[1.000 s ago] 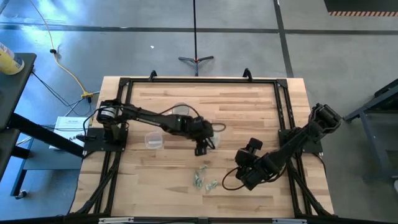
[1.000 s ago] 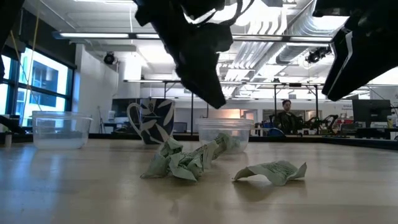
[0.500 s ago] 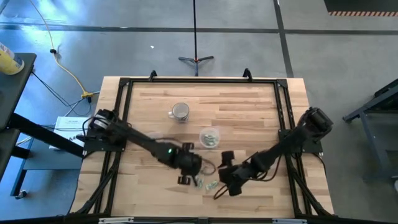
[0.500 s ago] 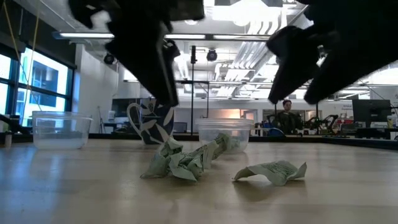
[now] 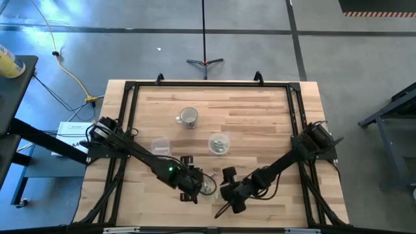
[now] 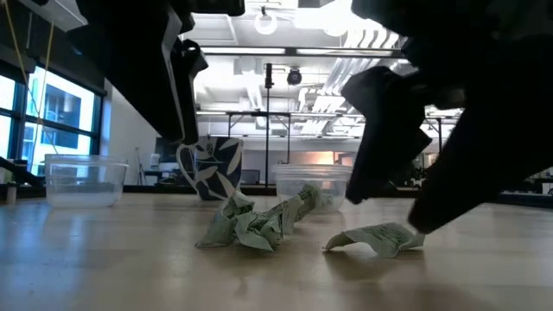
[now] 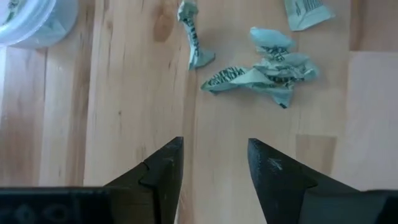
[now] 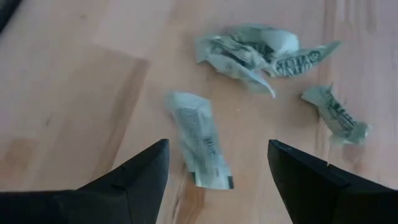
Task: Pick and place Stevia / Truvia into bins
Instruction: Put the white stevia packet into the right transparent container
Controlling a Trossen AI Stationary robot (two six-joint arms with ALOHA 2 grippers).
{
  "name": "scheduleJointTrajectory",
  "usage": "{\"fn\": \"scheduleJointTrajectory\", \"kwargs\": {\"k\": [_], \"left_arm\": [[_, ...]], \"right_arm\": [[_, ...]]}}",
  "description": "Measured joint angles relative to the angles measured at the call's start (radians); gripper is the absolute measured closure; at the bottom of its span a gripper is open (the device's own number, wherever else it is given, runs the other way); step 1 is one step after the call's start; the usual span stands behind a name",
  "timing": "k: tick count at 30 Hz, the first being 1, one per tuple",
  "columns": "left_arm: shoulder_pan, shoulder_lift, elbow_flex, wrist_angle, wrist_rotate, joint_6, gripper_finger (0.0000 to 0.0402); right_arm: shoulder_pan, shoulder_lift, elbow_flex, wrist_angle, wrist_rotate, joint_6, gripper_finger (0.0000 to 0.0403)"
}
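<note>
Several crumpled pale green sachets (image 5: 208, 188) lie flat on the wood near the table's near edge. In the low view they show as a cluster (image 6: 252, 226) and a single sachet (image 6: 378, 238). My left gripper (image 5: 194, 189) hangs open just left of them. Its wrist view shows the gripper (image 7: 213, 163) a little short of the cluster (image 7: 264, 73). My right gripper (image 5: 225, 195) is open and low on their right. One sachet (image 8: 199, 140) lies between its fingers, untouched, with the gripper (image 8: 217, 165) over it. The round tub (image 5: 219, 143) holds some sachets. The squarish tub (image 5: 160, 145) stands left of it.
A mug with a leaf print (image 5: 188, 117) stands beyond the tubs, toward the far edge. A black frame (image 5: 208, 84) runs around the table top. Bare wood lies left and right of the sachets. People and benches show in the room beyond.
My left gripper has swung from beside the round tub toward the near edge and come down left of the sachets. My right gripper has moved left and down to the sachets' right side. The sachets have stayed where they were.
</note>
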Motion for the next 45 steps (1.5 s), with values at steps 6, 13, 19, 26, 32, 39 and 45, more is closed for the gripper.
{"fn": "scheduleJointTrajectory", "kwargs": {"k": [6,13,19,26,32,39,45], "left_arm": [[0.002,0.000,0.000,-0.004,0.002,-0.004,0.0198],[0.016,0.000,0.000,-0.008,0.015,-0.001,0.0208],[0.030,0.000,0.000,-0.022,0.025,0.010,0.0215],[0.038,0.000,0.000,-0.031,0.034,0.024,0.0217],[0.052,0.000,0.000,-0.043,0.040,0.028,0.0219],[0.065,0.000,0.000,-0.036,0.041,0.048,0.0219],[0.094,-0.011,0.000,-0.025,0.038,0.059,0.0219]], "right_arm": [[-0.004,0.001,-0.017,-0.020,-0.056,0.007,0.0140],[-0.031,0.034,-0.027,0.037,-0.099,0.006,0.0140],[-0.049,0.054,-0.027,0.074,-0.121,0.006,0.0153],[-0.071,0.055,-0.026,0.045,-0.152,0.005,0.0247],[-0.073,0.057,-0.027,0.032,-0.108,0.001,0.0335],[-0.073,0.018,-0.030,-0.056,-0.049,0.110,0.0396],[-0.096,-0.116,-0.037,-0.244,0.107,0.298,0.0395]]}}
